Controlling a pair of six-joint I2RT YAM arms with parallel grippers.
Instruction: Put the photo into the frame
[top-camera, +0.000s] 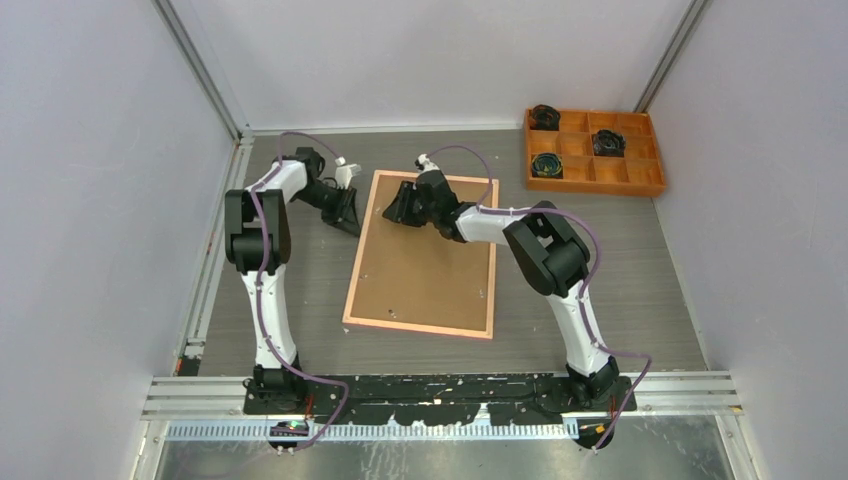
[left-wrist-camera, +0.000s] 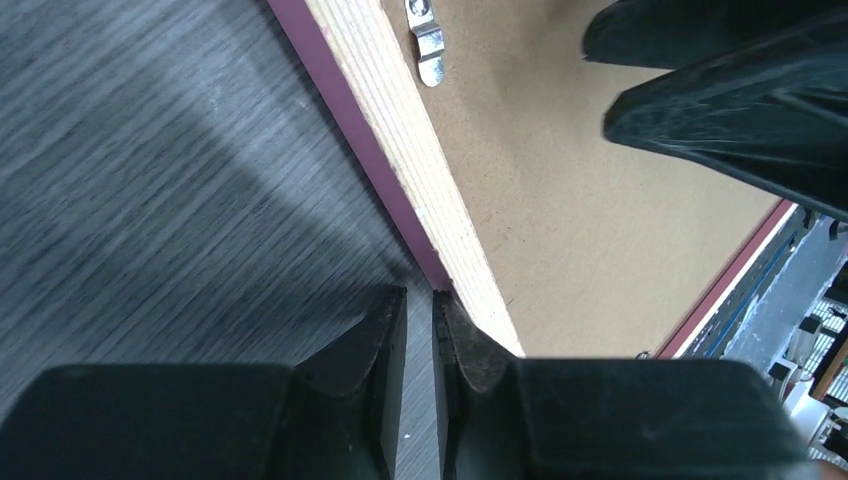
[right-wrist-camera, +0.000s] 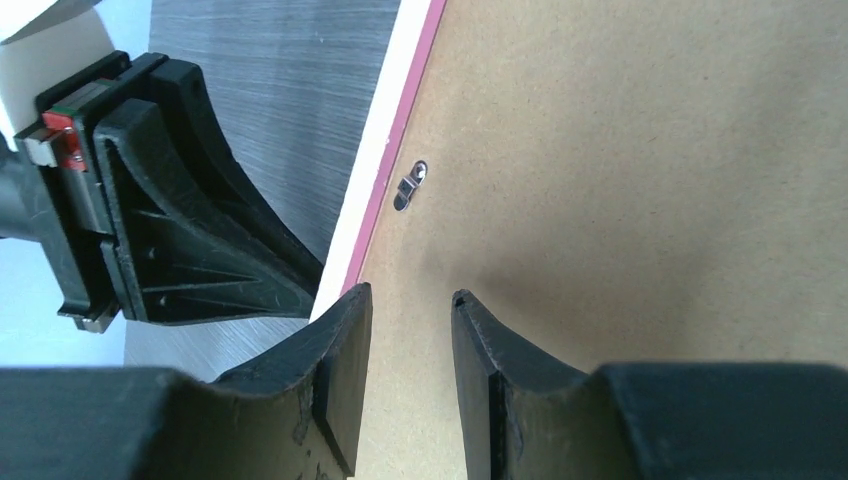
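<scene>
1. At 6 o'clock on the table (top-camera: 640, 290), the left arm (top-camera: 262, 300) and the right arm (top-camera: 580, 310) rise from their bases and reach toward 12.
2. The frame (top-camera: 420, 328) lies flat at the table's centre, back side up. Its long sides run from 6 toward 12, leaning slightly toward 1. The tan wood border faces up, with a pink strip along its outer edge.
3. A brown backing board (top-camera: 430, 265) fills the frame inside that border. A small metal clip (right-wrist-camera: 410, 185) sits on the board just inside the frame's 9 o'clock long side.
4. The left gripper (left-wrist-camera: 420, 297) is at about 10 o'clock from the frame's centre, on that same long side and short of the far corner. Its fingers are almost together, with only a thin slit between them. The tips meet the pink edge where it touches the table, but I cannot tell whether they pinch it.
5. The right gripper (right-wrist-camera: 410, 295) hangs over the 12 o'clock end of the backing board, just beside the left gripper. Its fingers stand moderately apart with nothing between them, their tips close above the board.
6. At 2 o'clock, well apart from the frame, an orange compartment tray (top-camera: 595, 187) sits by the far wall. Dark round objects (top-camera: 547, 166) rest in three of its compartments, too small to identify.
</scene>
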